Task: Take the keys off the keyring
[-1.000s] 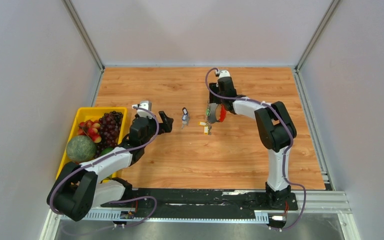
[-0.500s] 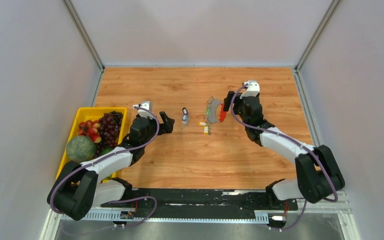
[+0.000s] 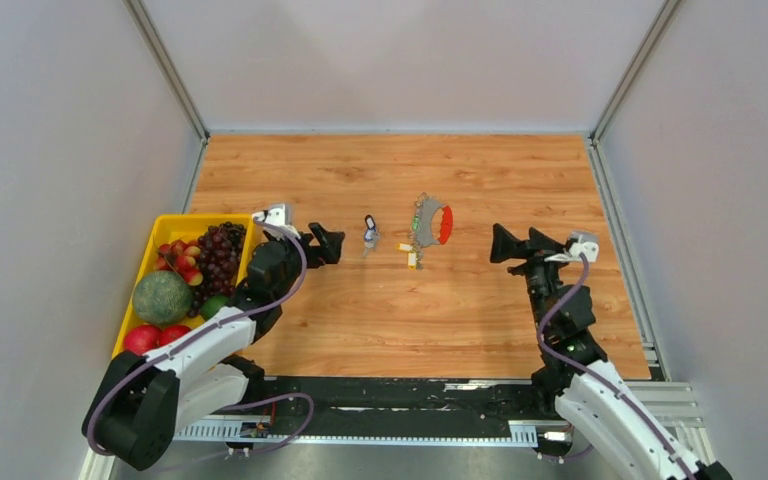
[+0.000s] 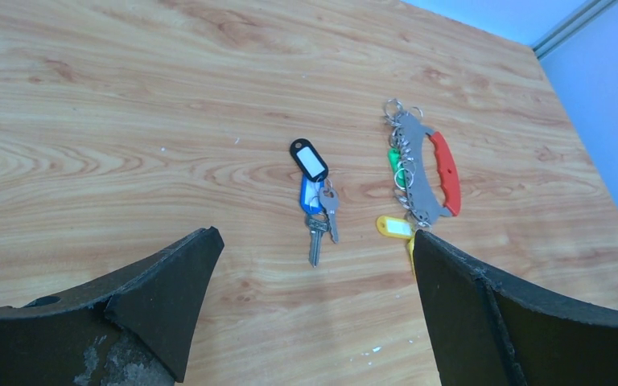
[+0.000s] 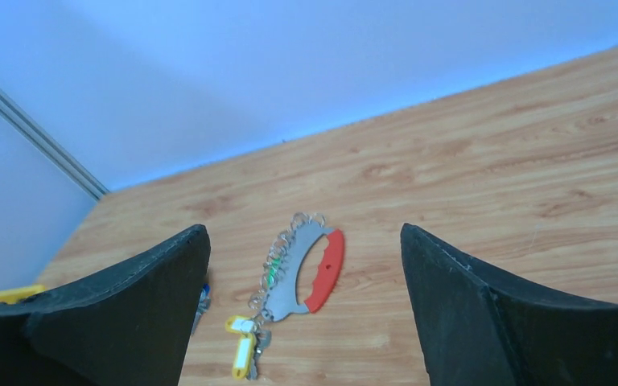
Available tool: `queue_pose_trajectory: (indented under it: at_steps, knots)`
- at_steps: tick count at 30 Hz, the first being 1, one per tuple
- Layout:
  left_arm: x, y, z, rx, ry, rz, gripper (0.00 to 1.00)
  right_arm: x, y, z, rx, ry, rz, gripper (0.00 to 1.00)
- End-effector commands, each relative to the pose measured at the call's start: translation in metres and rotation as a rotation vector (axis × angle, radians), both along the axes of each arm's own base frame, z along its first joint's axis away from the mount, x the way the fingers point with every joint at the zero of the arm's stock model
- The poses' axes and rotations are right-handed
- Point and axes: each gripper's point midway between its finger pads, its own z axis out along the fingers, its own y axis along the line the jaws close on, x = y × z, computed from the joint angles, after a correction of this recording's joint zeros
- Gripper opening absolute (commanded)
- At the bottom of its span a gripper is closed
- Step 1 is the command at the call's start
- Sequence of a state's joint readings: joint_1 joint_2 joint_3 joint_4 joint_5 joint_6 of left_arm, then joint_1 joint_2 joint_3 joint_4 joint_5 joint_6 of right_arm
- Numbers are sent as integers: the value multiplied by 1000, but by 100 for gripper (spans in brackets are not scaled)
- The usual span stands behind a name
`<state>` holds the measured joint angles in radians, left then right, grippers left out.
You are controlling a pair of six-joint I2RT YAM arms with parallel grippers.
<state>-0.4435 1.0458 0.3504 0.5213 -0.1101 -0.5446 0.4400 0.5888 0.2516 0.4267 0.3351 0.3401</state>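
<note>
Progress looks partial. One bunch of keys (image 4: 315,193) with black and blue tags lies on the wooden table (image 4: 129,121), apart to the left of the keyring (image 4: 418,173), so it appears freed. A green-tagged key (image 4: 392,157) sits against the keyring's left edge among its small rings, likely attached. The yellow-tagged keys (image 4: 394,227) lie just beside its near end; whether they are hooked on cannot be told. The left gripper (image 3: 328,243) and right gripper (image 3: 500,245) flank the keyring, both with jaws apart and empty.

The surface (image 3: 360,170) is orange-brown wood with wavy lines. The keyring (image 4: 415,178) is grey with a red piece (image 4: 448,170). The keys (image 4: 314,197) have black, blue, yellow and green tags. The basket (image 3: 192,218) on the left is yellow, with purple grapes (image 3: 222,250) and a green melon (image 3: 161,297).
</note>
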Motion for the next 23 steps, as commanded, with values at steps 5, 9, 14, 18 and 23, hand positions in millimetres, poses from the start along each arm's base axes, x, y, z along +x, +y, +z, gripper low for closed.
queue_pose_trajectory:
  at_steps: [5,9,14,18,23]
  knots:
    - [-18,9,44,-54,-196,-5,100,-30,-22,-1,2,-44,-43,95]
    - [-23,20,49,-65,-229,39,100,-37,-30,-5,3,-64,-69,99]
    - [-22,19,47,-62,-229,36,100,-38,-34,-12,-9,-64,-87,100]
    - [-21,18,43,-61,-223,33,100,-37,-34,-13,-15,-56,-86,100]
    - [-22,14,45,-65,-234,10,100,-37,-34,-13,-15,-56,-86,100]
